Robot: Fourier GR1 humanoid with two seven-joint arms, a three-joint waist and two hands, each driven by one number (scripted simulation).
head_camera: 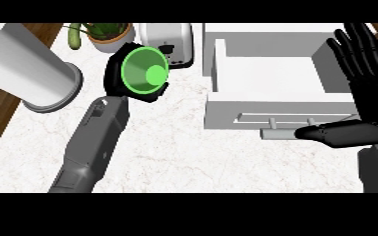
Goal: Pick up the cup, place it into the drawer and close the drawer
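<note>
A green cup [146, 73] is roughly upright with its mouth facing up toward me, held above the marble counter left of the drawer. My left hand [117, 75] is curled round it, black fingers showing around its rim. The white drawer [244, 107] stands open to the right, and nothing shows inside it. Its grey bar handle [280, 134] runs along the front. My right hand [360, 65] is open at the drawer's right side, fingers straight and pointing away, with the thumb stretched left just beside the handle's right end.
A large grey cylinder [37, 77] lies at the far left over the counter's wooden edge. A potted plant [103, 32] and a white toaster [168, 42] stand at the back, close behind the cup. Bare marble counter [184, 160] spreads in front.
</note>
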